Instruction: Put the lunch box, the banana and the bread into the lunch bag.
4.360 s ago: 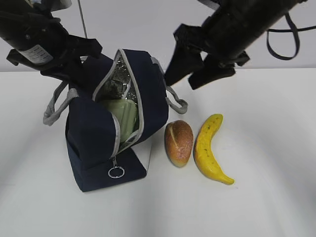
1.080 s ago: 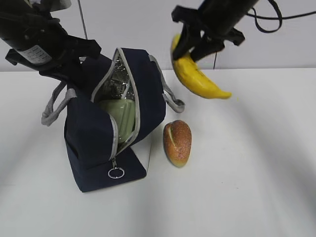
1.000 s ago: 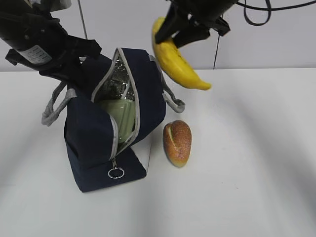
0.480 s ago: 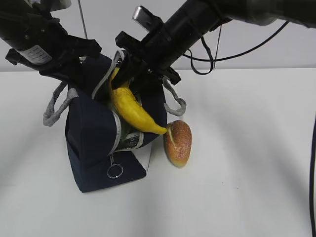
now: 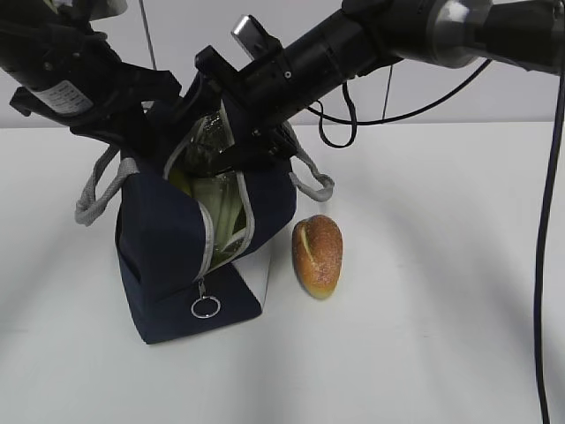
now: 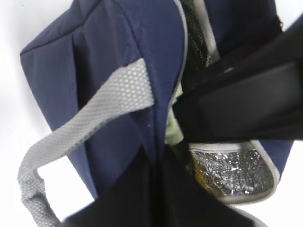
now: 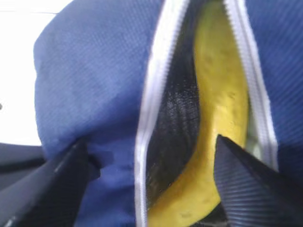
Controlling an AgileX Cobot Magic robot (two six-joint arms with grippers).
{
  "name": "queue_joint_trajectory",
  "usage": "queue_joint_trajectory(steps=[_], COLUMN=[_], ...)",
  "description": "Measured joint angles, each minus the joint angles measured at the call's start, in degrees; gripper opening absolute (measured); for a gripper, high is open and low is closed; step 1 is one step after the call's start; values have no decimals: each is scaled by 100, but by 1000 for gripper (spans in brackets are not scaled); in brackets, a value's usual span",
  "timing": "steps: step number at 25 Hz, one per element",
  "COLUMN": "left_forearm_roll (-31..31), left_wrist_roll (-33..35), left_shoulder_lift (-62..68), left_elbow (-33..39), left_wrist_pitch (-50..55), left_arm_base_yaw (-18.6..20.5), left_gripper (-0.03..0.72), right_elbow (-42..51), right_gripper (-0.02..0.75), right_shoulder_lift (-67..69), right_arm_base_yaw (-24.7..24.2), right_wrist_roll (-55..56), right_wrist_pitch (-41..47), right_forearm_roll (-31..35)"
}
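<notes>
One banana (image 7: pixel 222 94) between zipper edges (image 7: pixel 151 94).

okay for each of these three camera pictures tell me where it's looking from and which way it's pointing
Exterior: raised in front of the table, slanting down at the lunch bag and bread; both arms show, right gripper at the bag's mouth.
Left wrist: close on the bag's side, left gripper pinching the fabric.
Right wrist: looking into the opening at the banana, dark fingers either side.
Shared: all show the bag's zipper opening.
</notes>
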Motion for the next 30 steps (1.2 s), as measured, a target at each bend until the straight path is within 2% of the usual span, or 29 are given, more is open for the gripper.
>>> queue_joint_trajectory(steps=[7,15,19,22,30], left_forearm_roll=[0,4,11,18,46], left_wrist_roll=[0,0,0,0,0], left_shoulder_lift=[0,0,0,0,0], left_elbow=[0,0,0,0,0], left_wrist_pitch=[-5,0,0,0,5], left_arm_base_yaw=[0,0,0,0,0], left_gripper=[-3,-3,-3,-3,-3], right_elbow=[0,0,284,745,2443], right_gripper=[519,497,496,495,496], right_shoulder_lift=[-44,-1046,-1608,-1880,-1981], right_arm_base_yaw=[-306,-319,-319,-319,-319], right_wrist_roll=[-77,-100,12,86,198], right_wrist_pitch=[108,181,193,215,215], right_forearm_roll=[-754,-2780,-3718,-3950,-3959])
